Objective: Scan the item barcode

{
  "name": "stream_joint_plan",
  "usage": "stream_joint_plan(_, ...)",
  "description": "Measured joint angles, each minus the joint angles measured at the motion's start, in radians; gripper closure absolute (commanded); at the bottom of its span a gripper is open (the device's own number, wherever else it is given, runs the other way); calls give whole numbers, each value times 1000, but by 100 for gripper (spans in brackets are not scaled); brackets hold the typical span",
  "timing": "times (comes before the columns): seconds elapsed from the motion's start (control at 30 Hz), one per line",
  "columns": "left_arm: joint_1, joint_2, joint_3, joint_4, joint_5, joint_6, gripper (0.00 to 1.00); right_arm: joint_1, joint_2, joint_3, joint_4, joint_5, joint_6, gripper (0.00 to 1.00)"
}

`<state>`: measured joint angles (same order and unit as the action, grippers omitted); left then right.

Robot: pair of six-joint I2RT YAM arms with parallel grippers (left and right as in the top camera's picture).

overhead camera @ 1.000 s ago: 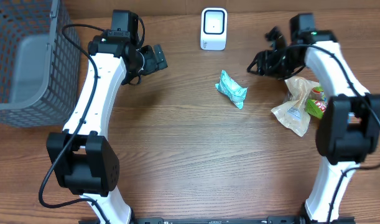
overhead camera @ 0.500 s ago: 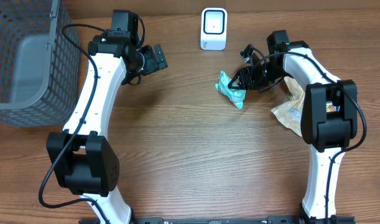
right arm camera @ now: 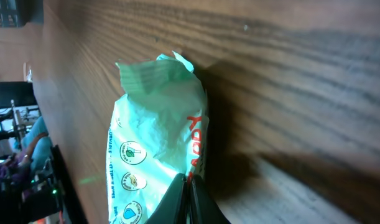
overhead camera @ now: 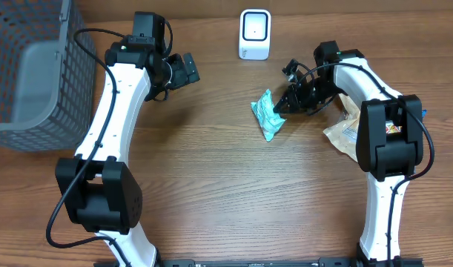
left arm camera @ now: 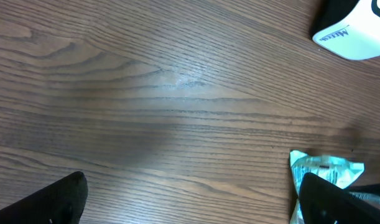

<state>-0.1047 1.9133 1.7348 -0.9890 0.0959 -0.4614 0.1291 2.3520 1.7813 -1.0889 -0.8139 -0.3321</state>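
Pinching the green packet (overhead camera: 266,119)

From above, the right gripper (overhead camera: 283,106) pinched it on the table, near the scanner (overhead camera: 254,33). Its wrist camera showed the jaws clamped on the packet's edge. The left gripper (overhead camera: 183,70) stood wide, holding nothing.

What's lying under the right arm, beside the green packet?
A crinkled tan-and-clear snack bag lies on the table under the right arm. Only its left part shows; the rest is covered by the arm, so its label cannot be read.
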Motion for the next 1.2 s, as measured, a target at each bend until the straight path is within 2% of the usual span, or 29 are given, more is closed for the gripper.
stream_joint_plan(0.03, 0, 0, 0, 0, 0, 0, 0, 1, 0, 2, -3, 0, 6, 96)
stream_joint_plan(0.2, 0, 0, 0, 0, 0, 0, 0, 5, 0, 25, -7, 16, 74, 58)
stream_joint_plan(0.27, 0, 0, 0, 0, 0, 0, 0, 8, 0, 28, -13, 28, 95, 47)
stream_joint_plan(0.37, 0, 0, 0, 0, 0, 0, 0, 11, 0, 29, -51, 42, 107, 40)
stream_joint_plan(0.53, 0, 0, 0, 0, 0, 0, 0, 45, 0, 29, -71, 59, 128, 34)
stream_joint_plan(0.7, 0, 0, 0, 0, 0, 0, 0, 102, 0, 30, -34, 100, 159, 36)
stream_joint_plan(0.8, 0, 0, 0, 0, 0, 0, 0, 131, 0, 30, -9, 146, 202, 48)
stream_joint_plan(0.97, 0, 0, 0, 0, 0, 0, 0, 147, 0, 32, 15, 177, 250, 88)
stream_joint_plan(1.13, 0, 0, 0, 0, 0, 0, 0, 146, -5, 33, 21, 182, 272, 96)
stream_joint_plan(1.2, 0, 0, 0, 0, 0, 0, 0, 146, -5, 38, 10, 177, 274, 96)
